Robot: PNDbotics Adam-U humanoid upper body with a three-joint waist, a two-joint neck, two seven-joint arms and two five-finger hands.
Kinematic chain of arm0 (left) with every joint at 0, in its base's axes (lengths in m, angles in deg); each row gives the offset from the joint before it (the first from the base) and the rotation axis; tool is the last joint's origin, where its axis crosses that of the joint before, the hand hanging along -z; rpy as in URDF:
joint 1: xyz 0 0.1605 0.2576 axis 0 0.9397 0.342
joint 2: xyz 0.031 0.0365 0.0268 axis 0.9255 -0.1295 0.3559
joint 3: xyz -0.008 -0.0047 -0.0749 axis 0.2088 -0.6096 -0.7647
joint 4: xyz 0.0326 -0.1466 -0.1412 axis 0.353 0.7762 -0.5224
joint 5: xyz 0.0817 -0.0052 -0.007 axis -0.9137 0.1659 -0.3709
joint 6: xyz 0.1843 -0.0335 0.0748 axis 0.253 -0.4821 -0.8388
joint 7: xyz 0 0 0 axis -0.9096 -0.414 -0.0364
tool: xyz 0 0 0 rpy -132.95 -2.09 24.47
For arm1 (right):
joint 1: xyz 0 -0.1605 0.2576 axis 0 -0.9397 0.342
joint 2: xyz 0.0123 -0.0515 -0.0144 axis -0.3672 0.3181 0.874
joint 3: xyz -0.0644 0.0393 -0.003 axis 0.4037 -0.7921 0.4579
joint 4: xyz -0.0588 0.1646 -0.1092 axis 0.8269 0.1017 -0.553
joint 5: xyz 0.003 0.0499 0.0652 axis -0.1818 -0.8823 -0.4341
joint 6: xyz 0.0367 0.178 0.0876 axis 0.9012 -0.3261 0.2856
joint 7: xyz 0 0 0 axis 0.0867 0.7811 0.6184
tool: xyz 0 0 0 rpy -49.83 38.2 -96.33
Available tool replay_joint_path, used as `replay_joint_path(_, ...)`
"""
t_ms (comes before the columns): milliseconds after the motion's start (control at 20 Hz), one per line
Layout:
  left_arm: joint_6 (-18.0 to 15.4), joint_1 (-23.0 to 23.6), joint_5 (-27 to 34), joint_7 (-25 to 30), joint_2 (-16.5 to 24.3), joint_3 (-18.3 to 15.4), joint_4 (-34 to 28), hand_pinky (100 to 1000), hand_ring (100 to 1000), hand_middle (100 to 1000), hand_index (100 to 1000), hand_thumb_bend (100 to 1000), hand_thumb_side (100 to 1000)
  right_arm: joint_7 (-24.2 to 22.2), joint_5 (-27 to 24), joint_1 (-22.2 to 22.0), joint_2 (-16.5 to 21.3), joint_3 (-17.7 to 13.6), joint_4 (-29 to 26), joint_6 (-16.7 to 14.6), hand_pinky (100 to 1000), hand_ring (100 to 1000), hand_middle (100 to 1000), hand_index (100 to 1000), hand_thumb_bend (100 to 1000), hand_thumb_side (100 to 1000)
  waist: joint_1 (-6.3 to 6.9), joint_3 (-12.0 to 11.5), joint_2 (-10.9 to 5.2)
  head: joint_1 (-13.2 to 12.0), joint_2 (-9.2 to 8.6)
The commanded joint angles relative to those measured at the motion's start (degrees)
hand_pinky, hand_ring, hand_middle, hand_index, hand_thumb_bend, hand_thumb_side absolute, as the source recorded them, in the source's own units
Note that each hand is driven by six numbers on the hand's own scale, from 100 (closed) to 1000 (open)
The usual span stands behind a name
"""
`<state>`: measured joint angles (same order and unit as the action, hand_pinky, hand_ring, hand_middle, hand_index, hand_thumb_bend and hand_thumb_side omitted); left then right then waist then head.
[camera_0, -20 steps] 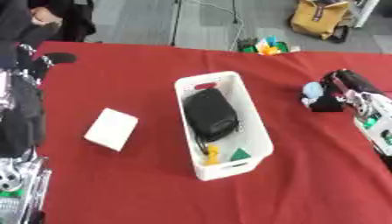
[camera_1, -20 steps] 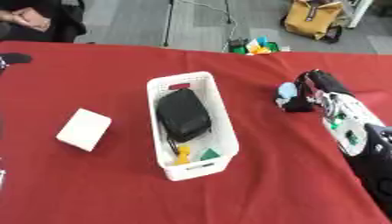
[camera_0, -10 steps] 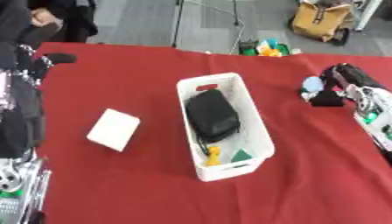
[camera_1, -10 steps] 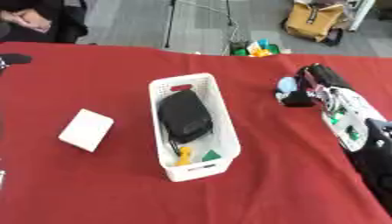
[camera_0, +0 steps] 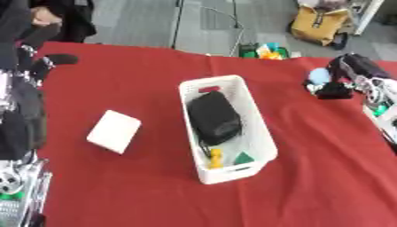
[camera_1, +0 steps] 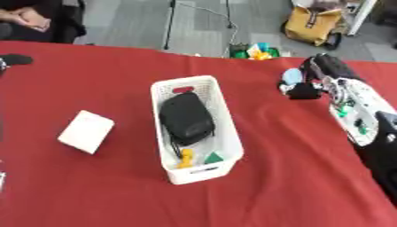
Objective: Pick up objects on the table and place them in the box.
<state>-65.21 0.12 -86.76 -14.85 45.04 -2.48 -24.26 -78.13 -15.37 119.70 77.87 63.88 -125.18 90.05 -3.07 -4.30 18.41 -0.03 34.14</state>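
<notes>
A white slotted box (camera_0: 260, 133) stands mid-table on the red cloth. It holds a black pouch (camera_0: 213, 117), a small yellow piece (camera_0: 216, 157) and a small green piece (camera_0: 244, 157). Left of it lies a flat white box (camera_0: 114, 131). At the far right my right hand (camera_1: 325, 68) has its fingers curled around a light-blue piece (camera_1: 292, 76), with something black right by it. Whether they are one thing I cannot tell. My left hand (camera_0: 35, 62) hangs at the upper left with one curved black finger (camera_0: 64, 58) sticking out.
My black left arm (camera_0: 19, 119) runs down the left edge. The white and green right forearm (camera_1: 356, 111) lies along the right edge. Beyond the far table edge sit colourful toys (camera_0: 263, 49) and a yellow bag (camera_0: 322, 24) on the floor.
My right hand has risen a little, and the light-blue piece has gone with it. The white boxes and the left arm have stayed put.
</notes>
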Motion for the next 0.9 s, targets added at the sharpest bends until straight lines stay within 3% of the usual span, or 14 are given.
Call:
replay_joint_path(50,0.09,-0.3,0.04,0.03,0.95,0.14,-0.81,657,872,1000,913,100,1000,-0.5,-0.41,1.35,2.43,-0.02,-1.77,0.05,790,670,380,483,334,513,-0.01,0.1,-1.6,-0.17,-0.01)
replay_joint_path(900,0.5,-0.39,0.18,-0.34,1.17,-0.09,-0.81,654,867,1000,912,100,1000,-7.36,-1.5,1.95,3.89,4.15,-11.3,0.06,786,669,385,488,310,526,-1.03,0.53,-5.12,-0.1,3.12)
